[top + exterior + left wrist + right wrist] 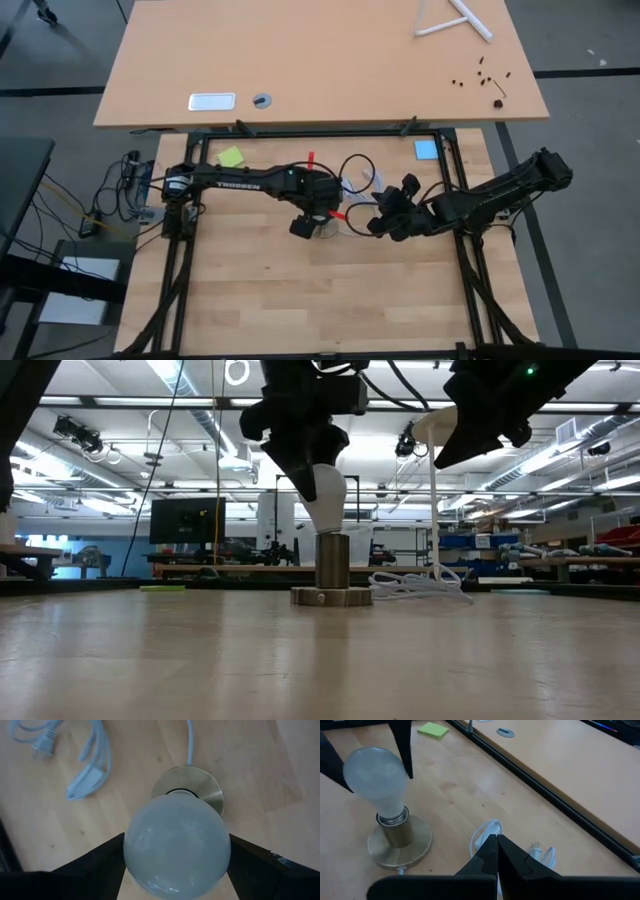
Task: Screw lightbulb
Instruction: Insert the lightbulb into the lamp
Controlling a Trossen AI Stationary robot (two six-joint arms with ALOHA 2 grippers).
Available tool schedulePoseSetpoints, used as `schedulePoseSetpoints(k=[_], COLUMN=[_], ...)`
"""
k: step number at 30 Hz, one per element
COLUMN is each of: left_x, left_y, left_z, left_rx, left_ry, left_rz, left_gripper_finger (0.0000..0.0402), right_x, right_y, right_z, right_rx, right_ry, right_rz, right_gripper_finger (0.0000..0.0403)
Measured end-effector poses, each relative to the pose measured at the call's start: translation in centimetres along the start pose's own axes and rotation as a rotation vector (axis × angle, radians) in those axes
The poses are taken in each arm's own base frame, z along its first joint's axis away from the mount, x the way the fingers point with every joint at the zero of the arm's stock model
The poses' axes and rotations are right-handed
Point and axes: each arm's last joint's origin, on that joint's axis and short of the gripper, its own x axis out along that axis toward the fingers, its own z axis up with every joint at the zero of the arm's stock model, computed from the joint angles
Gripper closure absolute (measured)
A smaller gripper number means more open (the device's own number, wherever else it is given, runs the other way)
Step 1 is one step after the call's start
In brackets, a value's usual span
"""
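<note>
Nearest to me across the wooden table [320, 660] stands one round brass-coloured socket [332, 572], its flat base resting on the boards, and one lightbulb [325, 495] stands upright in its collar, screw end down. I count one bulb, one socket, one white cord [420, 586] coiled beside the base, and two dark arms overhead.

From above, the left gripper [322, 222] hangs directly over the bulb. Its two fingers [95, 865] are spread wide and flank the frosted glass, one on each side at the widest part of the globe; whether they touch the glass or stand just clear of it I cannot tell. The bulb sits between them, the socket's disc showing beneath it.

Off to the side, the right gripper [496, 851] hovers above the table near the loose cord, its fingers pressed together with nothing between them. It is apart from the bulb and the socket. One yellow-green sticky note [433, 729] lies farther off on the boards, and one blue square [426, 150] sits near the far corner.
</note>
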Motion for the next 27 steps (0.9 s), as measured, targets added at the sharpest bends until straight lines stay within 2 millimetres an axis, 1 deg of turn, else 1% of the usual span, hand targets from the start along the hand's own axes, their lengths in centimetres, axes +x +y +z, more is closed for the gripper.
schedulePoseSetpoints(k=[4,14,20,27], left_x=[-0.01,0.01,-0.04,-0.05], left_y=[-0.2,-0.04,-0.57,-0.67], left_z=[-0.03,0.23,-0.08,-0.02], left_rx=[-0.013,-0.019,-0.027,-0.044], left_ry=[-0.013,-0.024,-0.028,-0.036], left_rz=[-0.055,-0.005,-0.14,-0.156], left_gripper_finger=[0.0094,0.0094,0.0103,0.0105], right_x=[0.0,0.0,0.0,0.0], right_y=[0.0,0.02,0.02,0.06], right_z=[0.0,-0.01,-0.01,-0.01], right_rx=[0.0,0.0,0.0,0.003], right_ry=[0.0,0.003,0.004,0.009], right_rz=[0.0,0.005,0.006,0.017], right_gripper_finger=[0.0394,0.0394,0.0394,0.0394])
